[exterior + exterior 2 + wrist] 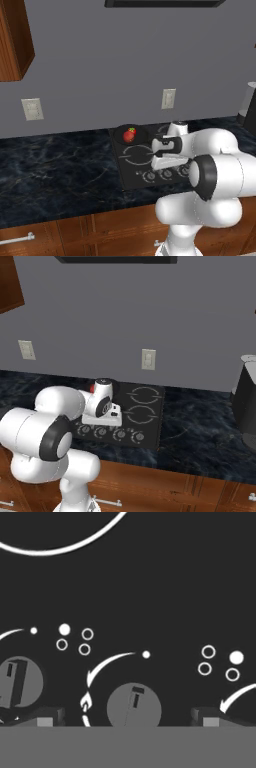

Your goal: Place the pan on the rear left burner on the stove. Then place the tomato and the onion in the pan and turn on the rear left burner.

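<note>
Already on rear left burner [131, 136] of stove [135, 172]: pan [142, 134], tomato [129, 134] inside. Onion likely beside it (hidden behind tomato or arm; cannot confirm). Tool [128, 717] hovers low over knob row, fingers [47, 716] spread wide, released, straddling one knob [134, 708] near flame mark, grasping nothing. Judged remaining: close on knob, turn burner on. Dark marbled desk [55, 170] flanks stove.

- I'm looking at a kitchen: a black glass stove [150, 157] with ring markings and a knob row [110, 433] is set into a dark marble desk [55, 175].
- Below the stove, wooden cabinet fronts [100, 230]; behind it, a grey wall with outlets [168, 98].
</note>
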